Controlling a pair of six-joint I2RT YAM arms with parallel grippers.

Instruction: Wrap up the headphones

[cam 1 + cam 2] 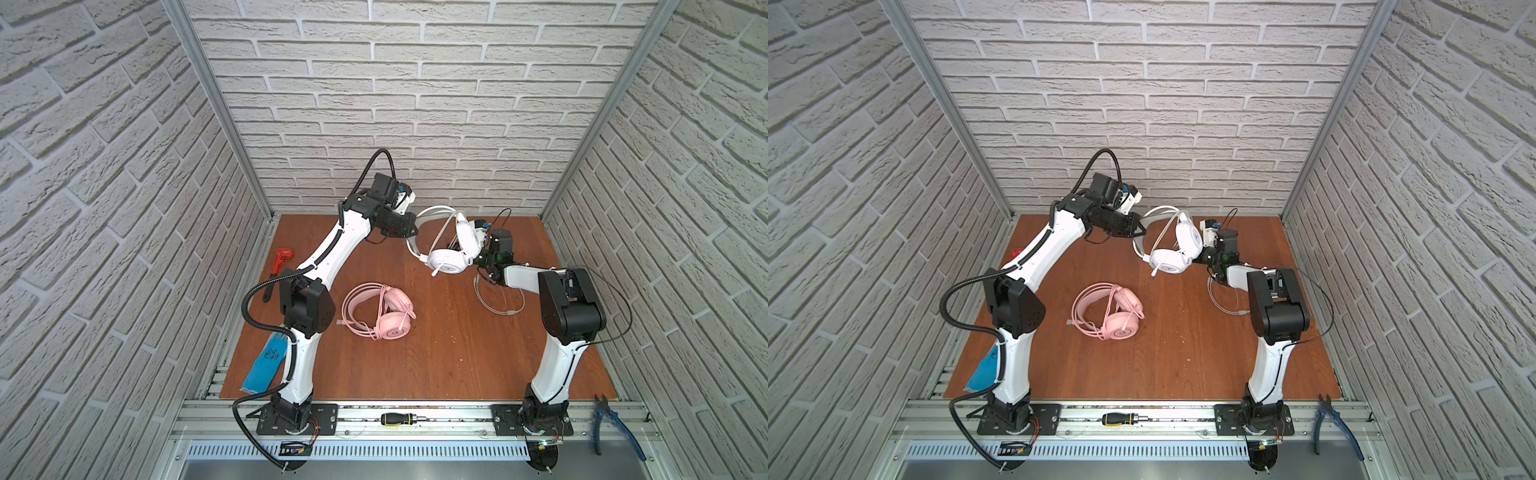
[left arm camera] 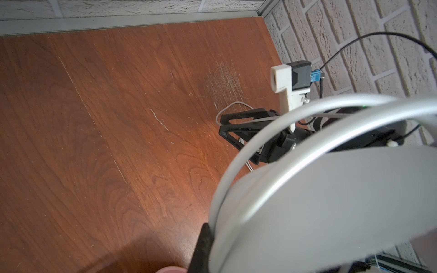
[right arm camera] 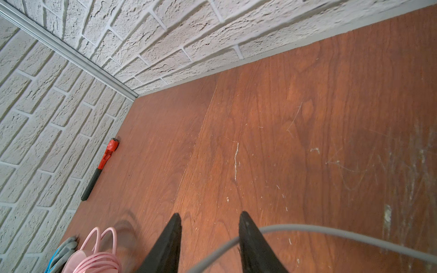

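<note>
- The white headset (image 1: 446,262) is held off the surface (image 1: 436,365), above the middle of its far edge. It is gripped at the headband by the left hand (image 1: 413,226), whose jaws are clamped on the band.
- The right hand (image 3: 210,213) is seen with its jaws parted and nothing pinched. The white cable (image 3: 307,230) is draped across one finger, not clamped.
- The rest of that cable lies slack in a loose loop on the surface towards the right edge, with its plug end free.
- The pink headset (image 1: 380,309) lies on the surface between the middle and the left edge. Its cable appears to be wound round it already, so it is judged done.
- The step in hand is judged to be winding the white cable round the white headset.
- Next, the cable should be caught by the right hand and carried round the band or cups while the headset is held steady. The slack should be kept taut so that no loop slips off.
</note>
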